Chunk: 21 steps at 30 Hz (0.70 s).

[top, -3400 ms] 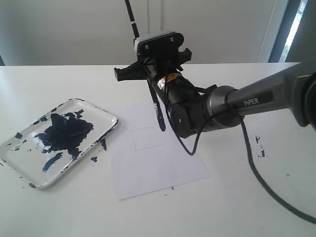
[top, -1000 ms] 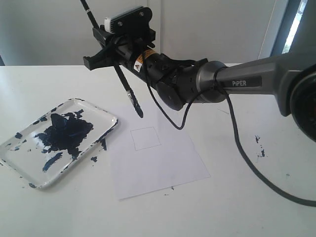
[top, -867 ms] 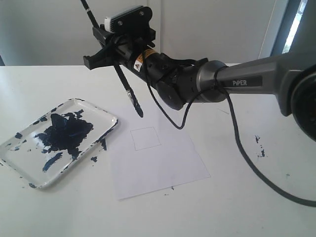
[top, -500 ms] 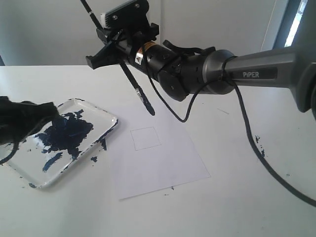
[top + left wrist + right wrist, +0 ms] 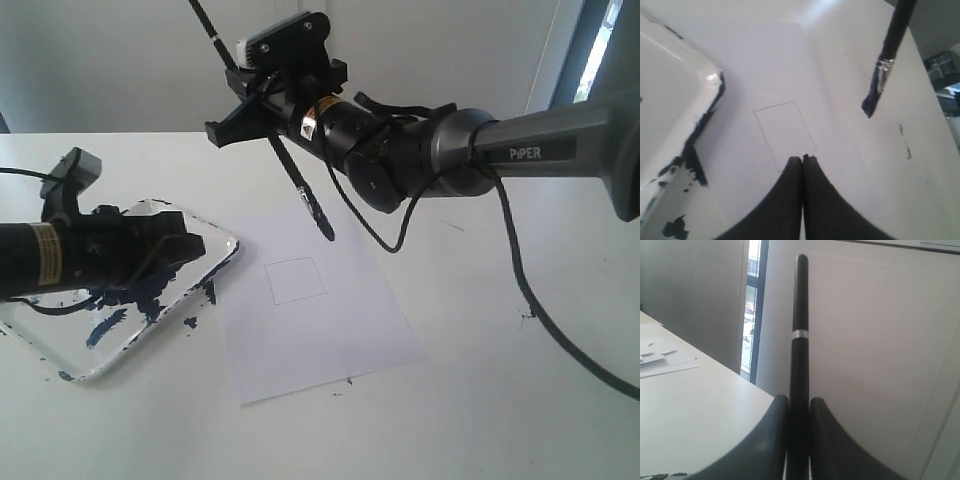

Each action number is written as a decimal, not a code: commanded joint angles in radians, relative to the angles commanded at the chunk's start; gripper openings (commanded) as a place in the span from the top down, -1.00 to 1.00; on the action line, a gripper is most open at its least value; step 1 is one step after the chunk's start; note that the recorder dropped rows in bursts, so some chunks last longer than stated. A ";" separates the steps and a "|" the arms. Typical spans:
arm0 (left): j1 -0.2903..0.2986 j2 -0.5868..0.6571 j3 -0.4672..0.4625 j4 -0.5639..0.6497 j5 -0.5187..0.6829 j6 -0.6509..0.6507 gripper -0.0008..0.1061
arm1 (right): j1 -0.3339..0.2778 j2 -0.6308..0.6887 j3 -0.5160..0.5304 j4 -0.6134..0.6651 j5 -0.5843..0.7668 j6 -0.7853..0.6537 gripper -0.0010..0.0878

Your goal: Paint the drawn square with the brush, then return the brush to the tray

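My right gripper point(image 5: 265, 118) hangs high over the table's back, shut on the brush point(image 5: 300, 190), a long black handle that slants down. The brush's dark wet tip hovers above the paper, just up and right of the drawn square point(image 5: 295, 280), whose inside is white. In the right wrist view the brush point(image 5: 800, 315) stands clamped in the right gripper point(image 5: 799, 405). My left gripper point(image 5: 200, 247) is shut and empty, high over the right corner of the tray point(image 5: 88, 374), which is blotched with dark blue. In the left wrist view the left gripper point(image 5: 802, 159) points at the square point(image 5: 785, 132).
The white paper sheet point(image 5: 330, 340) lies right of the tray. Small dark paint specks point(image 5: 525, 315) dot the table at the right. A black cable point(image 5: 560, 340) trails from the right arm across the table's right side.
My left arm has come in from the left and now lies over the tray. The right gripper has carried the brush leftward and partway back, its tip now a bit farther above the square.
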<state>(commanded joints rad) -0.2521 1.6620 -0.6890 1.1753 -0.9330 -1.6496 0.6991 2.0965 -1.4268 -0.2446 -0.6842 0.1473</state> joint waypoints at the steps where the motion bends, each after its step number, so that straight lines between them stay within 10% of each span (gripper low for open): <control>1: 0.000 0.009 0.000 0.003 -0.002 -0.002 0.89 | -0.002 0.008 0.000 -0.003 -0.015 0.018 0.98; 21: -0.007 0.096 -0.022 0.135 -0.002 -0.111 0.89 | -0.005 0.150 0.002 -0.004 -0.239 0.174 0.98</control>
<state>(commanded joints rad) -0.2592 1.7581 -0.7107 1.3105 -0.9352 -1.7604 0.6944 2.2464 -1.4248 -0.2490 -0.9233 0.3217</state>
